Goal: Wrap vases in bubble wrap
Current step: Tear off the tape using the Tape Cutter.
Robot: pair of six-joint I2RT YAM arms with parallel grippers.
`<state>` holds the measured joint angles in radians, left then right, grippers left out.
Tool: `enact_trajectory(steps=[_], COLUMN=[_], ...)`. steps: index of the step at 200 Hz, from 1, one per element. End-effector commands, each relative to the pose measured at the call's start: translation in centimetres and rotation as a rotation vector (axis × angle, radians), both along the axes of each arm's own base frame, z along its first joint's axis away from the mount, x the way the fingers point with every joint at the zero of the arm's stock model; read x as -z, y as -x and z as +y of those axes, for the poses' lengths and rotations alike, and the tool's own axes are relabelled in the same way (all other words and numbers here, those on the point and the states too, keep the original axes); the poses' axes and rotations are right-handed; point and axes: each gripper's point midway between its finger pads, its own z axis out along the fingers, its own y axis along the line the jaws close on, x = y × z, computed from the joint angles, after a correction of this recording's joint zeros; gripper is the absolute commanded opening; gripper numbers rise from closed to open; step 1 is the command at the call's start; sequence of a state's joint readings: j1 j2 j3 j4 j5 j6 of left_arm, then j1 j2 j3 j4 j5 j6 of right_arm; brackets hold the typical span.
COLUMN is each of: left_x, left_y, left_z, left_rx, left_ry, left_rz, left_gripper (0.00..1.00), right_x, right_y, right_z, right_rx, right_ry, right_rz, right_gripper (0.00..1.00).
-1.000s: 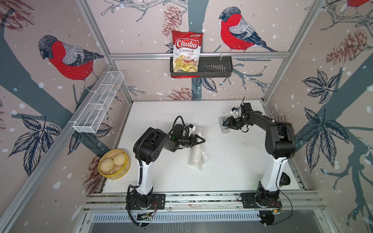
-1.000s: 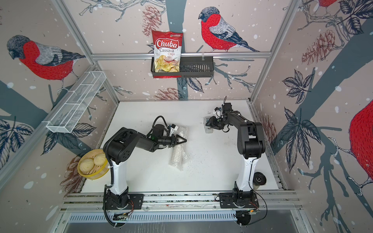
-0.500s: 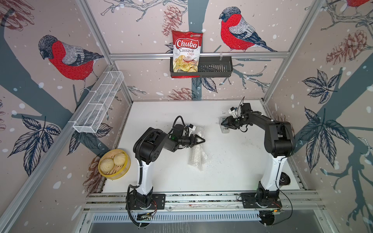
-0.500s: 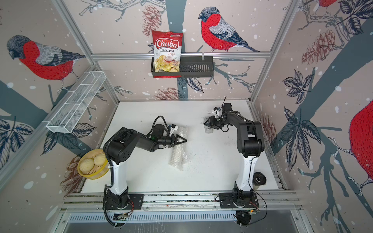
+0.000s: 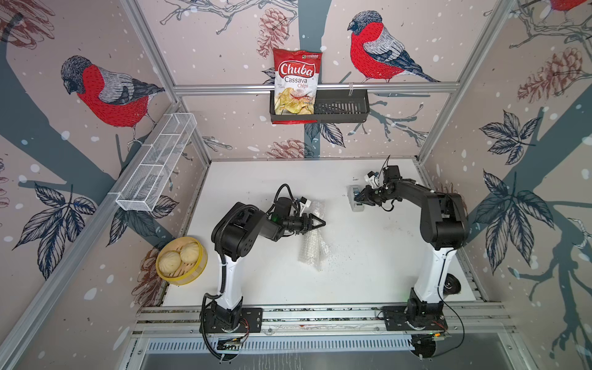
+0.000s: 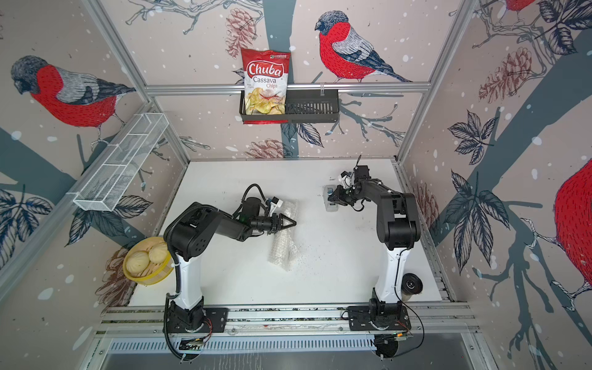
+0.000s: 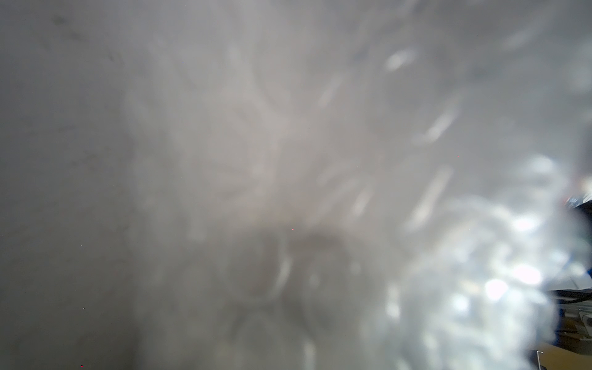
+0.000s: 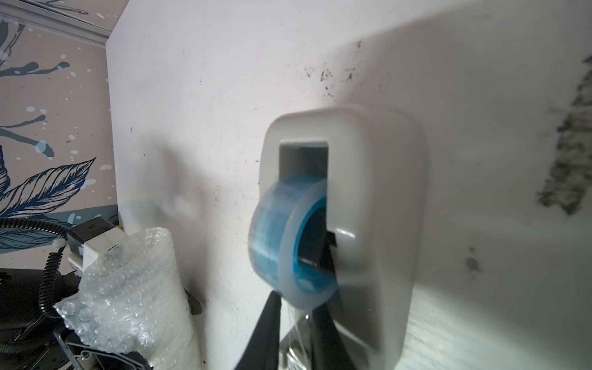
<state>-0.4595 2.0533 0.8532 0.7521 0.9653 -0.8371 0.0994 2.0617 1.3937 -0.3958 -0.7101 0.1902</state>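
Looking down at the table [image 5: 378,275], I find the bubble wrap [image 5: 313,248] rolled into a loose tube near the middle. The vase itself is hidden; I judge it sits inside that roll. My left hand [image 5: 320,222] is closed across the roll about halfway along. Its wrist view shows nothing but blurred plastic, so the wrap is right against the lens.

My right hand [image 5: 359,200] is at the tape dispenser [image 8: 384,224], well apart from the roll. Its fingers [image 8: 270,323] stand close either side of the clear tape end [image 8: 298,330]. I cannot tell whether they have actually pinched it.

I expect the bundle to be light but awkward. The film is soft, springy and slick, and it will likely unroll if released. The ceramic inside would be stiff and breakable. I would hold it at the middle, where the hard core backs the wrap, and squeeze only moderately. The empty ends would just collapse. The tape is thin and sticky, so I would take it by its free tail only.
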Motion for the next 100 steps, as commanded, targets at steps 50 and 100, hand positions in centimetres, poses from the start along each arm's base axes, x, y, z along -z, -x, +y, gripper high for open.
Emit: enact_trajectory(steps=[50, 100], left_x=[-0.9, -0.9], left_y=[-0.3, -0.3], left_z=[-0.1, -0.1], left_rx=[0.013, 0.012], left_ry=[0.020, 0.019], left_rz=[-0.059, -0.059], left_gripper=[0.32, 0.32], right_x=[0.7, -0.7], right_y=[1.2, 0.9], right_z=[-0.2, -0.1], right_rx=[0.026, 0.039], right_ry=[-0.019, -0.053], right_rz=[0.068, 0.042], right_gripper=[0.04, 0.01])
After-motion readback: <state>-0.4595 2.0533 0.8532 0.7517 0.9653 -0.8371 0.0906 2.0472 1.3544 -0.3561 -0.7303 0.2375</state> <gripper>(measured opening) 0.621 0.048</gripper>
